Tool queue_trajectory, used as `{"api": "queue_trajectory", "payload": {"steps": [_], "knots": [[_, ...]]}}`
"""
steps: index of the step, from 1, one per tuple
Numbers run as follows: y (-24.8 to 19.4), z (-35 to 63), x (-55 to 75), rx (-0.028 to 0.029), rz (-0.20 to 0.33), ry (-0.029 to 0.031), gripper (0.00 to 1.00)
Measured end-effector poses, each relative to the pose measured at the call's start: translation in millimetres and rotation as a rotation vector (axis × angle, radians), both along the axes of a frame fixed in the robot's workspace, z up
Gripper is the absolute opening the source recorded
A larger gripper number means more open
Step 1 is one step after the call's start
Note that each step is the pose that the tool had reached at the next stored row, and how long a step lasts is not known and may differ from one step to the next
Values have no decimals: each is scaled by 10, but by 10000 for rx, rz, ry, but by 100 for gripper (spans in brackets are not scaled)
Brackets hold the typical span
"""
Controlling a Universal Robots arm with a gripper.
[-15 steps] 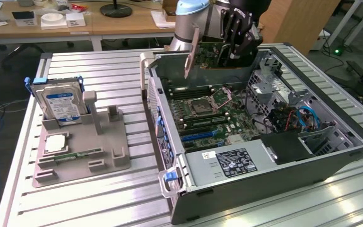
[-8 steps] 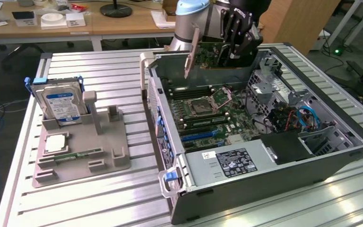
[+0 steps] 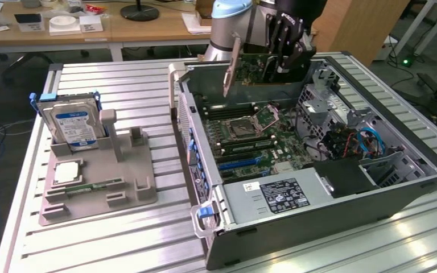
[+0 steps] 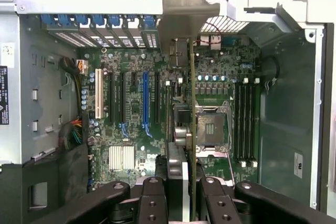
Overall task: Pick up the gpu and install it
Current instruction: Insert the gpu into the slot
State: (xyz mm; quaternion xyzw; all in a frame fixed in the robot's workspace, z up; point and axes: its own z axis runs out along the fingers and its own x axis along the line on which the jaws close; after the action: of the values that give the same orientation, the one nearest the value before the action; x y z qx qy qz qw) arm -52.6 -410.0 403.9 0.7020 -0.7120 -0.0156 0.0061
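Observation:
The gpu (image 3: 258, 67) is a dark circuit card with a silvery end bracket (image 3: 232, 67). It hangs upright over the far end of the open computer case (image 3: 400, 193). My gripper (image 3: 283, 48) is shut on the card's upper edge. In the wrist view the gpu (image 4: 191, 103) is seen edge-on between the fingers (image 4: 155, 200), and its bracket (image 4: 184, 17) points toward the case's rear slot openings. The gripper (image 4: 184, 195) holds it above the motherboard (image 4: 131, 129), over the area between the blue expansion slot (image 4: 146, 100) and the CPU socket (image 4: 212, 127).
On the exterior view's left, a grey fixture tray (image 3: 139, 196) holds the silver hard drive (image 3: 70, 125), a memory stick (image 3: 93, 186) and a square chip (image 3: 65, 172). A power supply (image 3: 275, 196) sits at the case's near end and cables (image 3: 359, 142) run on the right. A desk (image 3: 143, 28) stands behind.

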Motion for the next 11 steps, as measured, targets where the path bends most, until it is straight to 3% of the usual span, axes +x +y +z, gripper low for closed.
{"api": "queue_trajectory", "payload": {"steps": [7, 9, 11], "knots": [[-3, -98, -2, -1, -3, -164, 28], [-3, -115, -3, -1, -1, -262, 28], [-3, -129, -6, -1, -1, -402, 28]]}}
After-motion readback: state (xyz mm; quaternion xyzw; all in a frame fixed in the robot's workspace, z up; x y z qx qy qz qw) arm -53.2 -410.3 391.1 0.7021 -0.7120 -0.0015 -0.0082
